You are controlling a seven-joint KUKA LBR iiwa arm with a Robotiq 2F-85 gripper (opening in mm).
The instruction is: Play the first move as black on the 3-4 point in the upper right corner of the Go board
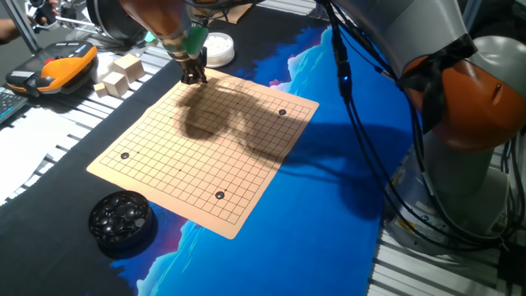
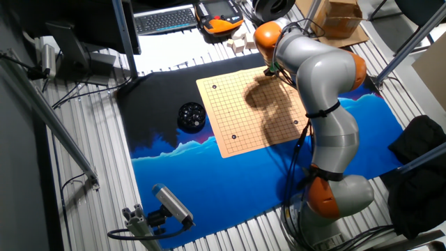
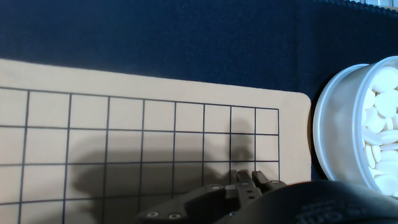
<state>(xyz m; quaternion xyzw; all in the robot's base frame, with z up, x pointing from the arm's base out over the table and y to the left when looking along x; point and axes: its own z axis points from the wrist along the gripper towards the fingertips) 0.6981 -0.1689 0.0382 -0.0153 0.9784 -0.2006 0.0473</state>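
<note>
Blue and black cloth [image 1: 329,164] covers the table, and one Go board [image 1: 205,148] lies on it. Three black stones [image 1: 283,112] sit on the board, well apart. One dark bowl [image 1: 122,219] holds more black stones; one white bowl [image 3: 348,124] holds white stones. Gripper [image 1: 195,76] hangs over the board's far corner, fingers close together; whether they hold a stone, I cannot tell.

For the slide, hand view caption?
Gripper low over the Go board's corner, bowl of white stones just beyond.
</note>
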